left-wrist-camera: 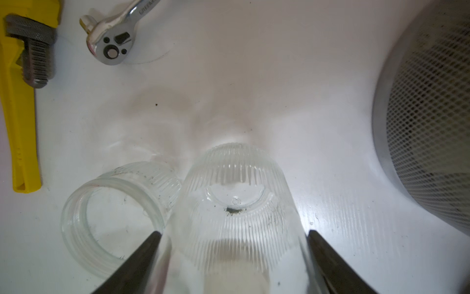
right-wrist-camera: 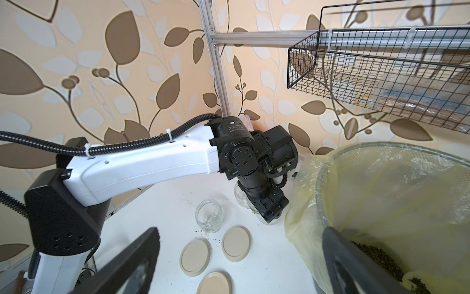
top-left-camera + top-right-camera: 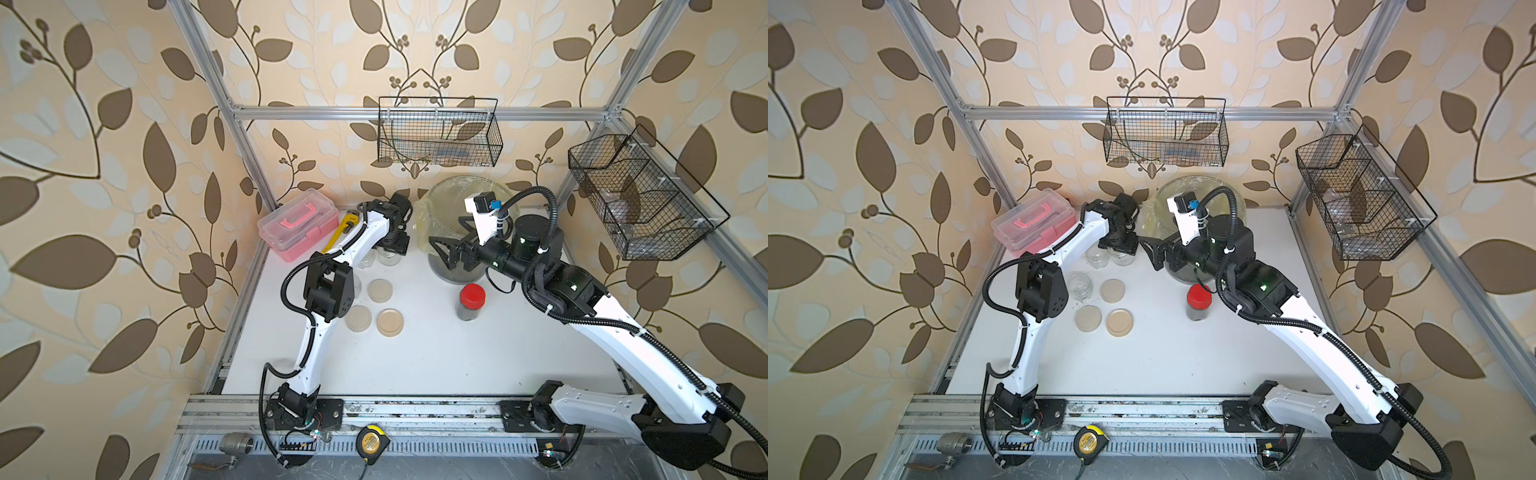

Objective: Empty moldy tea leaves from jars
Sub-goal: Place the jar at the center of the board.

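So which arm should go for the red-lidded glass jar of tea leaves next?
Right: the right end effector is open and empty, with the red-lidded glass jar standing nearby. The left end effector grips a clear ribbed glass jar.

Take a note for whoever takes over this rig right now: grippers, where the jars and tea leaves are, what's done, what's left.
Left gripper: closed on an open ribbed jar that holds only specks; I cannot tell whether it is lifted.
Right gripper: open, empty, beside the bin.
Two other open jars look empty; three beige lids lie on the table.
Done: three jars uncapped, tea leaves in the bin's liner.
Left: the red-lidded jar, capped, dark with leaves, standing in front of the bin.
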Robot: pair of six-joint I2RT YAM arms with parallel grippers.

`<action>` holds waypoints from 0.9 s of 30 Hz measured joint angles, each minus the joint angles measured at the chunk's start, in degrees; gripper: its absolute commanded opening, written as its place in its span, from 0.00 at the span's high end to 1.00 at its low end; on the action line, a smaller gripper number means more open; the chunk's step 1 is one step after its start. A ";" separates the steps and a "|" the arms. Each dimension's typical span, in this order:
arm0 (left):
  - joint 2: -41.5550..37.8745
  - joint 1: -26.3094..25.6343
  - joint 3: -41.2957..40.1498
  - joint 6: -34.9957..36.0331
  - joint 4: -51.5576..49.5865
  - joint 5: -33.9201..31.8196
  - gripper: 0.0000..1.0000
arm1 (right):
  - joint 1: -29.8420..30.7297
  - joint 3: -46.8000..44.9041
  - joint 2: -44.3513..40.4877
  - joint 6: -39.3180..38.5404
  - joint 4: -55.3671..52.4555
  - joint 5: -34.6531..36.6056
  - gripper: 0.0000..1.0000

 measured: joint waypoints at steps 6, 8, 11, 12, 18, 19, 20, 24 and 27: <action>1.99 0.07 0.13 0.07 -1.25 0.39 0.31 | 0.04 0.00 0.00 0.00 -0.17 0.26 0.00; 2.01 0.07 0.22 0.13 -1.25 0.83 0.23 | 0.09 0.00 -0.04 0.00 -0.28 0.24 0.00; 2.08 0.07 0.24 0.22 -1.25 1.01 0.12 | 0.09 0.00 -0.15 0.00 -0.35 0.31 0.00; 2.08 0.07 0.28 0.39 -1.25 1.05 0.08 | 0.11 -0.02 -0.26 0.00 -0.35 0.44 0.00; 2.10 0.07 0.35 0.85 -0.44 1.42 0.01 | 0.13 -0.74 -1.29 0.00 -0.55 0.87 0.00; 2.10 0.07 0.33 0.83 -0.26 1.46 0.01 | 0.13 -0.76 -1.33 0.00 -0.57 0.90 0.00; 2.10 0.07 0.33 0.85 -0.02 1.49 0.01 | 0.13 -0.76 -1.38 0.00 -0.57 0.96 0.00; 1.90 0.07 -0.02 0.83 1.33 1.99 0.01 | 0.13 -0.76 -1.49 0.04 -0.59 1.29 0.00; -0.17 0.07 -3.13 0.76 3.30 2.62 0.01 | 0.15 -0.81 -1.51 0.28 -0.57 2.23 0.00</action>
